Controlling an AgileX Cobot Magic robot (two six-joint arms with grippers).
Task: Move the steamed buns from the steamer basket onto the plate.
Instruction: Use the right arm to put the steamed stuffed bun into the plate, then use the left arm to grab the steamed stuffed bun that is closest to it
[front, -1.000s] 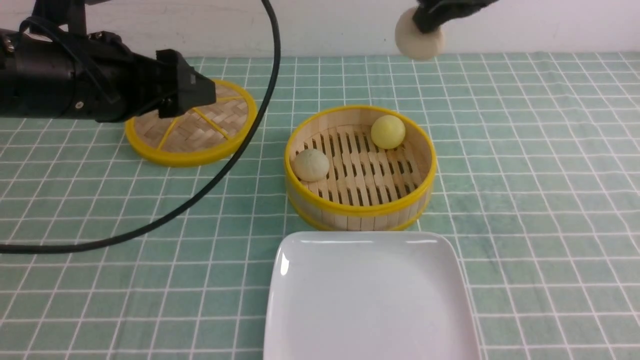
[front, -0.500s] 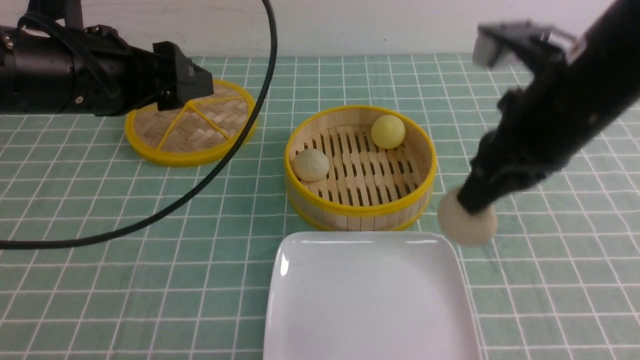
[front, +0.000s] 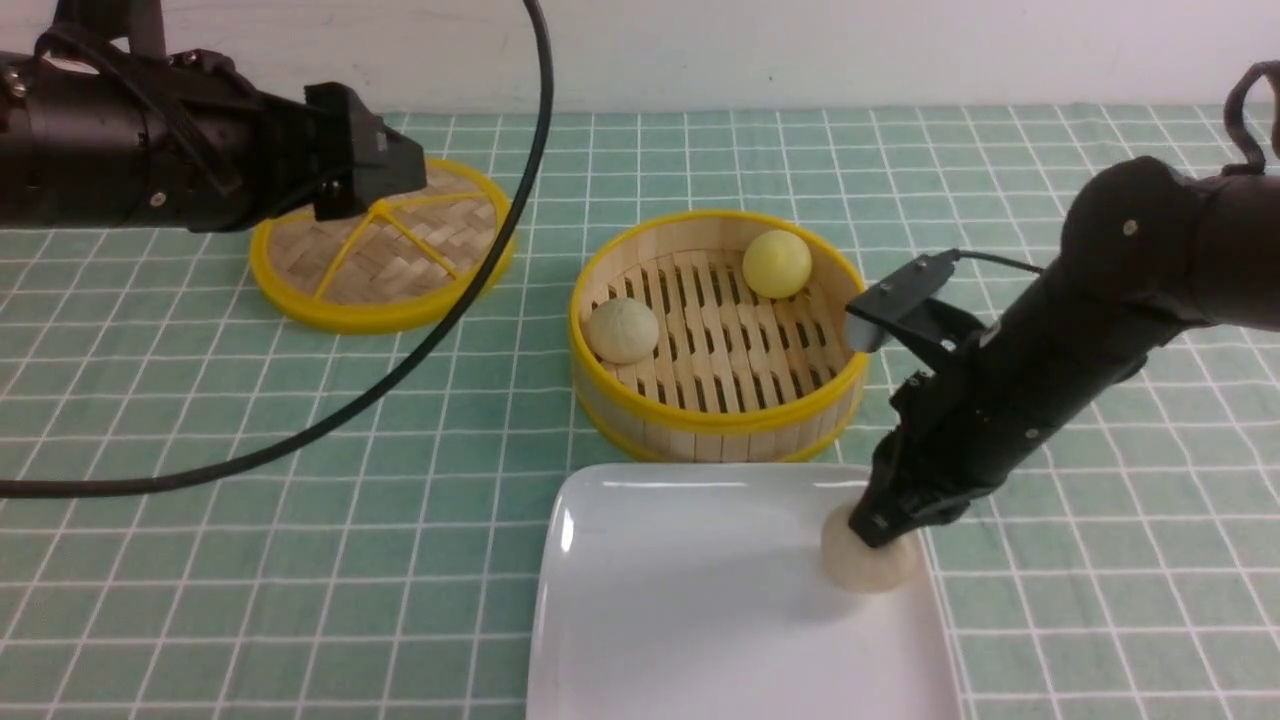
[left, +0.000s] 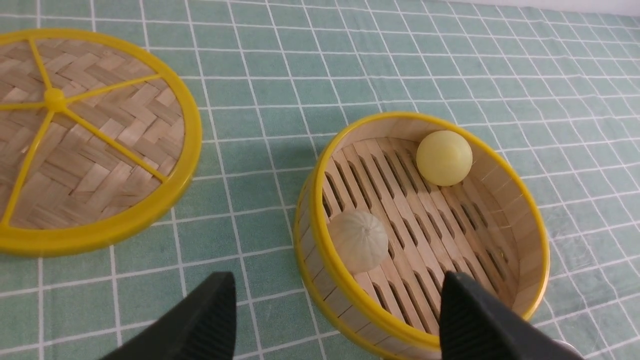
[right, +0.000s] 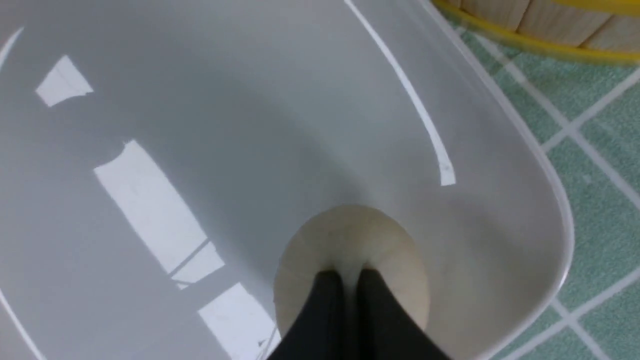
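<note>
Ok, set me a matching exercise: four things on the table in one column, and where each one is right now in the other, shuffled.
Things:
1. smooth yellow round bun
2. pale beige pleated bun pinched by the right gripper
3. second pale beige pleated bun
4. flat woven bamboo lid with yellow spokes

Places:
A. in the round bamboo steamer basket, by its left wall
B. on the green checked cloth, left of the basket
C. at the far right corner of the glossy white square plate
D. in the basket, against its far wall

Pairs: 1-D, 2-C, 3-A, 4-B.
</note>
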